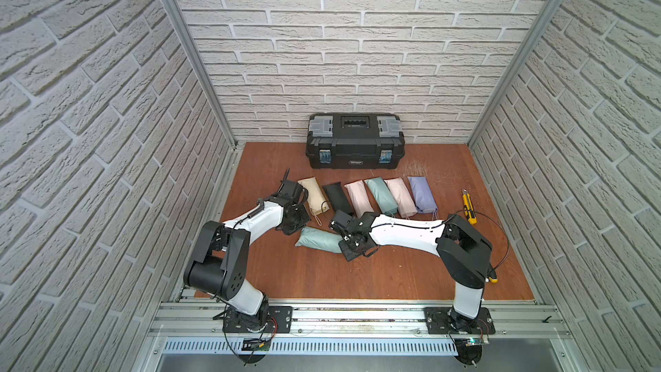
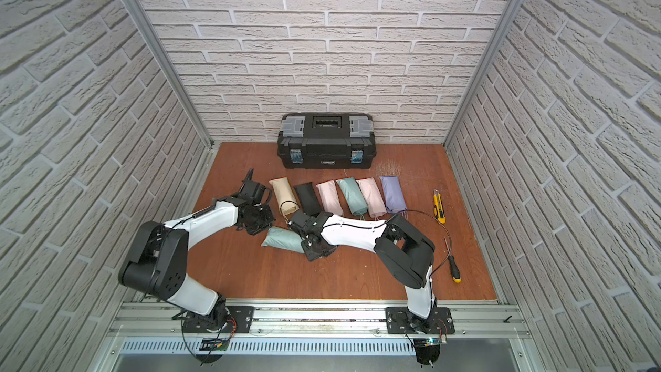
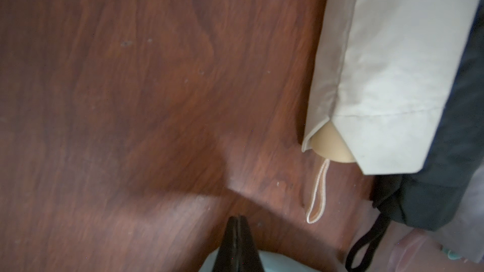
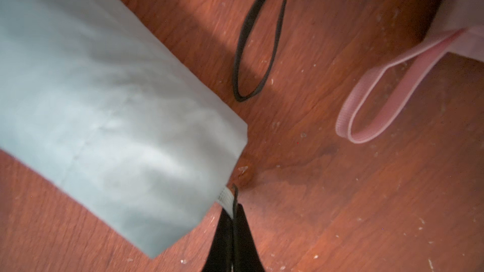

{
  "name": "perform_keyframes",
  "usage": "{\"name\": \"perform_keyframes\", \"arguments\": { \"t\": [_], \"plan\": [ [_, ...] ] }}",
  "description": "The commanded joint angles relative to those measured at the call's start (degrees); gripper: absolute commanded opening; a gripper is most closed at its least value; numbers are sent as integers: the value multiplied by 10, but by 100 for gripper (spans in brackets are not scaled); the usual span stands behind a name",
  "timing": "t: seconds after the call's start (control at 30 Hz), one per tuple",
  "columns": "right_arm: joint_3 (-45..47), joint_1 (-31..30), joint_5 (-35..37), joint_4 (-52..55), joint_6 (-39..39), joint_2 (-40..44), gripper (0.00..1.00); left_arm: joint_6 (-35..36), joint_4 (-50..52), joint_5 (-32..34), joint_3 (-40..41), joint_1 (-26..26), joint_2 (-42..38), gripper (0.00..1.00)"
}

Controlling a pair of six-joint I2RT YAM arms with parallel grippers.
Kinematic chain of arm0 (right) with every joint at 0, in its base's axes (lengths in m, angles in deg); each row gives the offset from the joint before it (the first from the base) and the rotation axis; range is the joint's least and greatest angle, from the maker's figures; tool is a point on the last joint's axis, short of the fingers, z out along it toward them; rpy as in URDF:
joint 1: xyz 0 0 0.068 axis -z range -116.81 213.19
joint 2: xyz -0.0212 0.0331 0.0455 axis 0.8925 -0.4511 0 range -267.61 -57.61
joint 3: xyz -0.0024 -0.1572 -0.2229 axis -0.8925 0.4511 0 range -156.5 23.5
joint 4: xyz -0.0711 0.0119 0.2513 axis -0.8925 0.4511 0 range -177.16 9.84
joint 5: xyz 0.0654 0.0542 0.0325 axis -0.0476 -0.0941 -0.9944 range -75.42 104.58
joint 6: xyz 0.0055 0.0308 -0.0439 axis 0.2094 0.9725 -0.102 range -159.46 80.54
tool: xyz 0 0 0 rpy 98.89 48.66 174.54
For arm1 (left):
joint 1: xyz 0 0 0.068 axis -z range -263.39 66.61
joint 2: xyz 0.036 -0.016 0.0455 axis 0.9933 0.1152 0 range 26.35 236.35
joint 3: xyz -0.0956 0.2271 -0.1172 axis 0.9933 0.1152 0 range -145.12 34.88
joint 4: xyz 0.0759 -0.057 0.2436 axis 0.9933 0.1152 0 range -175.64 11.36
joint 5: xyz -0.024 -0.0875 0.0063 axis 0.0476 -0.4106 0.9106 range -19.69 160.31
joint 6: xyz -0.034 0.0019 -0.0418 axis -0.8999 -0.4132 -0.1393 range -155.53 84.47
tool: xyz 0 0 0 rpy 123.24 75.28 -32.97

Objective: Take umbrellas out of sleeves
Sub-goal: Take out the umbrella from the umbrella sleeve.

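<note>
A lab robot cell dressed as a workshop: faux-brick panels (image 1: 357, 48) and aluminium posts (image 1: 193, 55) behind a black toolbox (image 1: 355, 144), a utility knife (image 1: 469, 207) before it.

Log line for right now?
left fingers: shut at mint sleeve end, hold unclear | right fingers: shut on wrist loop

Counter (image 4: 366, 205): reddish wood veneer, low sheen, dusty, scratched. Mint sleeve (image 4: 104, 113) beside right end effector (image 4: 234, 205): smooth matt cloth, softly creased. Pale wrist loop (image 4: 225, 197) between its jaws: ribbed webbing. Cream sleeve (image 3: 392, 61) ahead of left end effector (image 3: 237, 219): matt cloth, stitched hem
</note>
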Motion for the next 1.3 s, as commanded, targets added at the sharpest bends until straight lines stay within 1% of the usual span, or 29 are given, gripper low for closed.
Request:
{"name": "perform_keyframes", "arguments": {
  "t": [0.0,0.3,0.83,1.07,1.27],
  "plan": [
    [3,2,7,1,0,2,3,8,10,3,-14,-1,2,0],
    [8,3,10,1,3,8,3,22,-17,1,4,-1,-29,0],
    [22,3,20,3,4,20,3,38,13,21,-15,-10,-26,0],
    [46,3,24,-1,11,33,3,37,13,22,-11,-15,-36,0],
    [49,2,24,0,11,37,3,38,14,16,-12,-15,-32,0]
  ]
}}
